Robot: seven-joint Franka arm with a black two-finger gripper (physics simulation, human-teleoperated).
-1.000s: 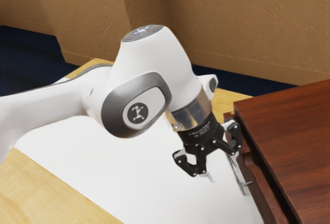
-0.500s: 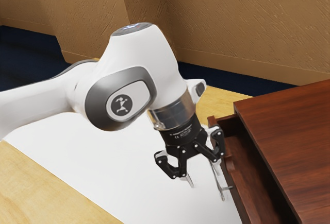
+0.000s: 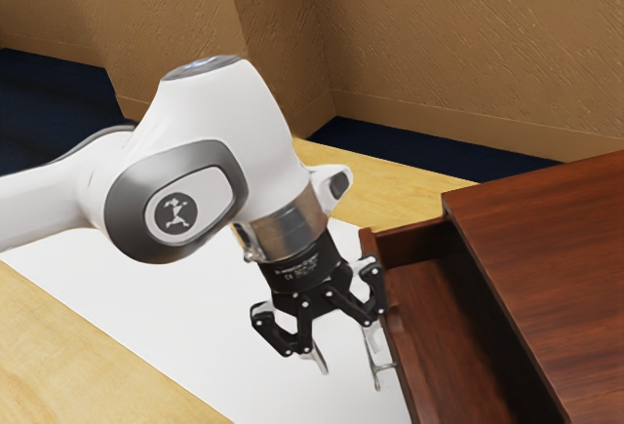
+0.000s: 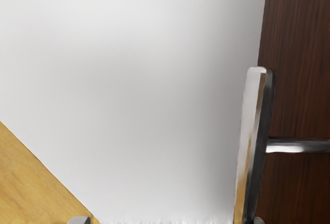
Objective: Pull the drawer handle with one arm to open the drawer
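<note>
1. The hand (image 3: 347, 369) is hanging wide open, gripping nothing, with one finger sitting against the drawer handle (image 3: 373, 354).
2. The drawer (image 3: 434, 307) is standing partly out of the cabinet (image 3: 546, 258), over the white table (image 3: 166, 327).

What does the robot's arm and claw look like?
The arm is smooth, rounded and white, with a grey oval cap bearing a small white symbol. A silver ring joins it to the black claw, which has pale fingers.
</note>
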